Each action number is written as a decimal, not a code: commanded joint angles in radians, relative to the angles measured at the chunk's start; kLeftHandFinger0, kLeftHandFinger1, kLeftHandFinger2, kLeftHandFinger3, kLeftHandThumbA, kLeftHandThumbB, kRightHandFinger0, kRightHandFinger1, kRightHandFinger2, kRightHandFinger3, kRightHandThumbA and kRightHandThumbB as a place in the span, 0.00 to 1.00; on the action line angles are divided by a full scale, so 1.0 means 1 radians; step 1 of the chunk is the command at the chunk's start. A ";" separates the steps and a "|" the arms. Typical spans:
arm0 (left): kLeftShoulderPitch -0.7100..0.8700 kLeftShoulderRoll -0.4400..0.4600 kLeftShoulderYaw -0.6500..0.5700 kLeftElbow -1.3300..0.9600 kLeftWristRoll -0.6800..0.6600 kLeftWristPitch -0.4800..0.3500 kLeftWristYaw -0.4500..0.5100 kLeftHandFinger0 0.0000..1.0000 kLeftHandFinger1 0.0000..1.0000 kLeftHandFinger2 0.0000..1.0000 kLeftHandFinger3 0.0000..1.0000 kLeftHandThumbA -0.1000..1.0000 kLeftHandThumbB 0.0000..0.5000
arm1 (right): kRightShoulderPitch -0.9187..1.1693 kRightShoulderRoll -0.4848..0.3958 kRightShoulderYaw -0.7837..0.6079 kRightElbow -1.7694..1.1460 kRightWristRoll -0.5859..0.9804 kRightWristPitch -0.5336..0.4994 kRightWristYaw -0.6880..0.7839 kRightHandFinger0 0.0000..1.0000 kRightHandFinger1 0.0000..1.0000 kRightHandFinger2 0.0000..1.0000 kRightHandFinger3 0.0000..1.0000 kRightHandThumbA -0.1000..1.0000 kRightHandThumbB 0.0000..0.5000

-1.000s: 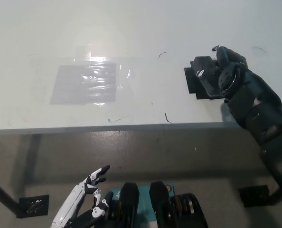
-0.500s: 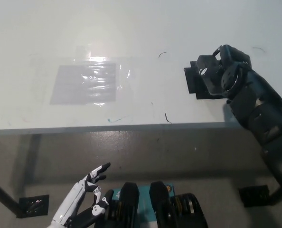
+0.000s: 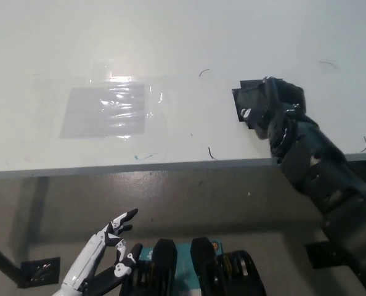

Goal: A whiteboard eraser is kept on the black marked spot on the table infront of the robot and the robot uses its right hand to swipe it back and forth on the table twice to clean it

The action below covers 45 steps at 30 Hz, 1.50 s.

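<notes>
**A:** Where's your right hand (image 3: 274, 111) just now?

**B:** At about two o'clock from the picture's centre, lying over the whiteboard eraser (image 3: 247, 102) on the table (image 3: 189, 37). Only the eraser's left end shows — a dark block poking out towards nine o'clock from under the black hand.

**A:** Is it gripping the thing?

**B:** You have the fingers curled down over the eraser's top, so I'd call it closed on the eraser; that suits a swipe, since pressing from above keeps the pad flat on the surface. Black on black, though, so the exact contact is hard to make out.

**A:** And the marked spot?

**B:** I can't tell it apart from the eraser. If it's there, it's under the hand or the eraser.

**A:** What's the grey patch at ten o'clock?

**B:** A glossy taped rectangle (image 3: 104, 110), well apart from the eraser. Small pen marks (image 3: 212, 153) lie between the two — likely what you're meant to wipe.

**A:** The left hand?

**B:** Your white left hand (image 3: 103, 253) rests at seven o'clock, below the table edge, fingers spread and holding nothing. It's out of the way, which leaves the sweep path free.
</notes>
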 commanded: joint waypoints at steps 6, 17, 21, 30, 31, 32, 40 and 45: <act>-0.011 0.017 0.007 -0.018 -0.009 -0.011 -0.015 0.95 1.00 1.00 1.00 0.63 0.82 | 0.048 0.163 0.045 0.007 -0.029 -0.037 0.034 0.14 0.23 0.32 0.56 0.83 0.66; -0.022 0.012 0.000 -0.003 -0.013 -0.037 -0.024 0.93 1.00 1.00 1.00 0.66 0.73 | -0.104 0.341 0.044 -0.010 -0.023 -0.056 0.031 0.00 0.00 0.01 0.30 0.91 0.65; -0.028 0.013 -0.003 0.009 -0.023 -0.055 -0.032 0.92 1.00 1.00 1.00 0.71 0.69 | -0.140 0.381 0.038 -0.011 -0.019 -0.042 0.043 0.00 0.00 0.00 0.21 0.85 0.60; -0.026 0.022 0.004 -0.009 -0.012 -0.040 -0.033 0.93 1.00 1.00 1.00 0.72 0.71 | -0.076 0.271 0.051 0.005 -0.036 -0.029 0.043 0.03 0.06 0.11 0.43 0.85 0.59; -0.028 0.022 0.003 -0.012 -0.006 -0.034 -0.032 0.93 1.00 1.00 1.00 0.73 0.71 | -0.062 0.246 0.054 0.006 -0.039 -0.036 0.039 0.03 0.05 0.11 0.42 0.84 0.60; -0.030 0.023 0.003 -0.013 -0.007 -0.030 -0.033 0.93 1.00 1.00 1.00 0.73 0.71 | -0.054 0.230 0.058 0.008 -0.044 -0.036 0.037 0.05 0.07 0.13 0.45 0.84 0.61; -0.031 0.024 0.003 -0.020 -0.006 -0.019 -0.034 0.93 1.00 1.00 1.00 0.72 0.72 | 0.018 0.053 0.093 0.017 -0.066 -0.025 0.045 0.18 0.18 0.28 0.58 0.85 0.61; -0.022 0.025 0.005 -0.029 -0.001 -0.012 -0.031 0.93 1.00 1.00 1.00 0.72 0.72 | 0.069 -0.093 0.115 0.023 -0.079 -0.010 0.053 0.01 0.03 0.22 0.65 0.85 0.57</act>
